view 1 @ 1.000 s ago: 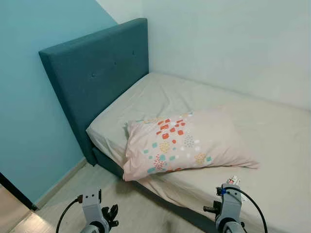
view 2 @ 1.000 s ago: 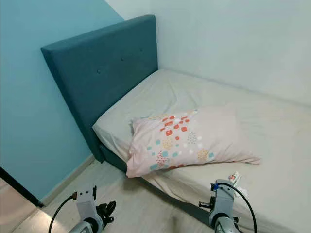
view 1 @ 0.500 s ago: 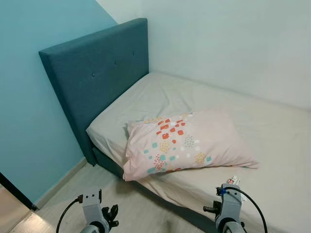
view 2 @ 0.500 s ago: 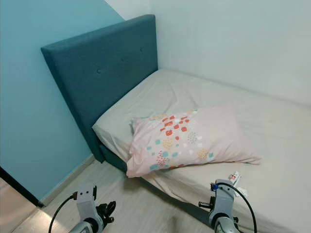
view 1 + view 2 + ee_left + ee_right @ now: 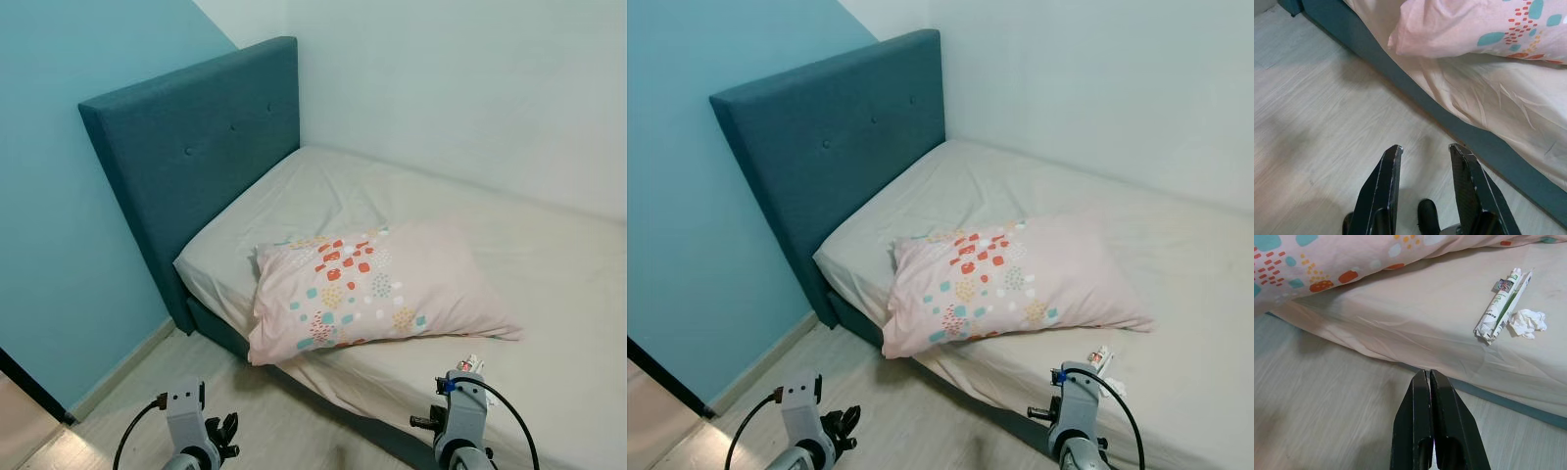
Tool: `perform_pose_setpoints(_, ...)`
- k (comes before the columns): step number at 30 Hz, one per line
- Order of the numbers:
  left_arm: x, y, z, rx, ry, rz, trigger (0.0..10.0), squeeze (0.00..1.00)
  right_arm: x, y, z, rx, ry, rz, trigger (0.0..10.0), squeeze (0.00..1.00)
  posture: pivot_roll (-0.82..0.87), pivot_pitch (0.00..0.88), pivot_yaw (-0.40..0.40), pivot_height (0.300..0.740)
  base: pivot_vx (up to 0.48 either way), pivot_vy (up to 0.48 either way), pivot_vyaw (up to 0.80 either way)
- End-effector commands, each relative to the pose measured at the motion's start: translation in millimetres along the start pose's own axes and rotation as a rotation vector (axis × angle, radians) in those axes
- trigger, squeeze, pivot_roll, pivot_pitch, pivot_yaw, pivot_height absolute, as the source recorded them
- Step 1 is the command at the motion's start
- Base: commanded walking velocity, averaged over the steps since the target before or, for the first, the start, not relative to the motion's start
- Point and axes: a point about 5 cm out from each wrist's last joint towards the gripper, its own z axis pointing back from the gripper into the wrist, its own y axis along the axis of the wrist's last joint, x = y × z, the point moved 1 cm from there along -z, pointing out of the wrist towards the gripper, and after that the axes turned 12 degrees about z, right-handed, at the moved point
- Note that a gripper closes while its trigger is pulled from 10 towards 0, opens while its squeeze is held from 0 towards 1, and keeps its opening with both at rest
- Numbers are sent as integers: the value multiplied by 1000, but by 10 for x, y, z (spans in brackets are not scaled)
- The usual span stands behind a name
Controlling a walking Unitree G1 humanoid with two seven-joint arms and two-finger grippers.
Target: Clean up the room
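Resting on wrinkled sheet [image 5: 1415, 308]: rolled wrapper [image 5: 1501, 306], crumpled tissue [image 5: 1529, 322].

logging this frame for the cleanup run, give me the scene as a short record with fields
place: bed in a corner, teal headboard, pale wood floor
pillow: patterned, lying askew near the bed's front edge
litter: rolled wrapper and crumpled tissue side by side on the sheet, near the edge
left gripper: open, over the floor beside the bed
right gripper: shut, empty, over the floor, pointing toward the litter
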Motion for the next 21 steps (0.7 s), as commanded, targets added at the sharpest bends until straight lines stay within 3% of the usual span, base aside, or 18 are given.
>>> perform_pose_setpoints(1, -16, -6, 3, -10, 8, 0, 10000, 0, -34, -30, 3, -20, 4, -8, 10000, 0, -174, 0, 22, 740, 0, 0, 0)
perform_pose_setpoints(21, -29, -18, 11, -10, 18, 2, 10000, 0, -40, -37, 5, -23, 9, -2, 10000, 0, -154, 0, 5, 740, 0, 0, 0)
